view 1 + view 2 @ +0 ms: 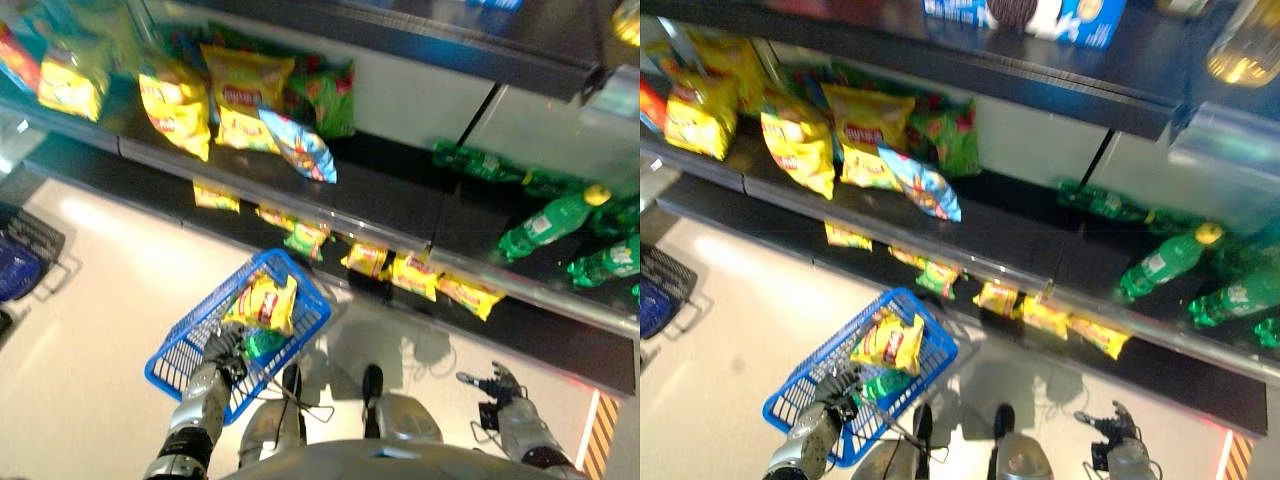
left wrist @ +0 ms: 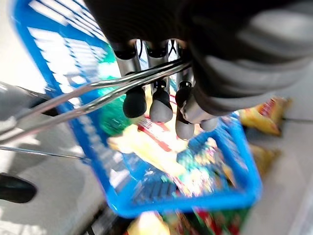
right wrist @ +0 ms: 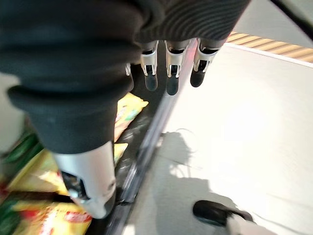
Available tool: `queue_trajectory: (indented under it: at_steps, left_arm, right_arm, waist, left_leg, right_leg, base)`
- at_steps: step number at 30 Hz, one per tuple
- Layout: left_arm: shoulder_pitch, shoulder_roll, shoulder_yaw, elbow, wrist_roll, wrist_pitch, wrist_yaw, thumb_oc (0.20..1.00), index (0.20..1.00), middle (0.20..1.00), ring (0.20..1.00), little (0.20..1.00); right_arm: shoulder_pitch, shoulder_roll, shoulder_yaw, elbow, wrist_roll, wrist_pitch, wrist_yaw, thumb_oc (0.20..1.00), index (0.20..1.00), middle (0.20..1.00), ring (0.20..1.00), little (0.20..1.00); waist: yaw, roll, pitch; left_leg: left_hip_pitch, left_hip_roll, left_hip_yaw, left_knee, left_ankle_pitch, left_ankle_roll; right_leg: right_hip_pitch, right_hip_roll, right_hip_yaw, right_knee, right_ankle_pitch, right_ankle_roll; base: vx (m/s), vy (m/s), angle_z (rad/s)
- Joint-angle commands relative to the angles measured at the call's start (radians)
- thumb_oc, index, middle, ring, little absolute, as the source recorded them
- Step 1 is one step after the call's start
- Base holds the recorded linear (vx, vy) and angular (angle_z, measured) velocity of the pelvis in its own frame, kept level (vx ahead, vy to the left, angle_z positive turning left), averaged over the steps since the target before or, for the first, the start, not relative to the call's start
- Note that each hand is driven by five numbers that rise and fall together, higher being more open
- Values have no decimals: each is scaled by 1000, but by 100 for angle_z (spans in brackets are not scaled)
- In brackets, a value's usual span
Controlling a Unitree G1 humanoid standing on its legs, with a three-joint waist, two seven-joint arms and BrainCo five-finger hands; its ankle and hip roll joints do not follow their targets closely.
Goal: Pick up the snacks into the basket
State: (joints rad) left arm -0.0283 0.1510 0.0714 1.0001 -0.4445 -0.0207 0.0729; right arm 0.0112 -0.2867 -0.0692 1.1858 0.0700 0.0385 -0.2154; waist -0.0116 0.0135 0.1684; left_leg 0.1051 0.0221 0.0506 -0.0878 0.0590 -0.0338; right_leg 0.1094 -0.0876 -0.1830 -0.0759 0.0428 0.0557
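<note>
Left hand [image 2: 161, 100] curls round basket handle [image 2: 88, 95] (yellow snack bag [image 1: 262, 303] inside).

Left arm: extended forward and down at the lower left, the left hand [image 1: 224, 350] seen with fingers [image 2: 161, 105] curled round the metal handle [image 2: 98, 93] of the blue basket [image 1: 180, 368], which is carried hanging from it. Right arm: lowered at the lower right, the right hand [image 1: 492, 385] held free over the floor, fingers [image 3: 168, 81] straight and relaxed, thumb apart, nothing grasped.
</note>
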Motion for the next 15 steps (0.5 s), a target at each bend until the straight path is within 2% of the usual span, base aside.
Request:
queue_trajectory:
  at_steps: [1, 5, 9, 15]
  left_arm:
    - [72, 88, -36, 86, 211, 6, 27, 200, 200, 200, 200, 200]
    - [67, 75, -17, 251, 253, 29, 52, 200, 200, 200, 200, 200]
    - [74, 63, -1, 286, 248, 33, 57, 200, 200, 200, 200, 200]
    - [77, 64, 1, 277, 240, 30, 54, 200, 200, 200, 200, 200]
  right_arm:
    - [-15, -43, -6, 25, 32, 0, -13, 1000, 1000, 1000, 1000, 1000]
    - [-32, -31, 14, 97, 13, 13, 0, 1000, 1000, 1000, 1000, 1000]
    - [-35, -13, 11, 110, 29, 12, -1, 1000, 1000, 1000, 1000, 1000]
    - [-32, -8, 9, 118, 36, 12, 0, 1000, 1000, 1000, 1000, 1000]
  waist:
    - [13, 7, -45]
    - [16, 2, -76]
    - [13, -3, -102]
    - [14, -6, -107]
  left_leg:
    - [-52, -3, -20, 43, -49, 11]
    - [-24, 1, -23, 18, -44, 7]
    - [-15, 4, -21, 8, -43, 6]
    - [-4, 4, -23, 9, -48, 8]
  right_leg:
    - [-74, -49, 36, 47, -15, 69]
    - [-45, -46, 28, 36, -19, 67]
    - [-33, -41, 31, 21, -17, 65]
    - [-21, -42, 29, 21, -19, 64]
  base:
    - [66, -31, -3]
    - [46, -30, -4]
    - [16, -12, -1]
    - [0, 0, 0]
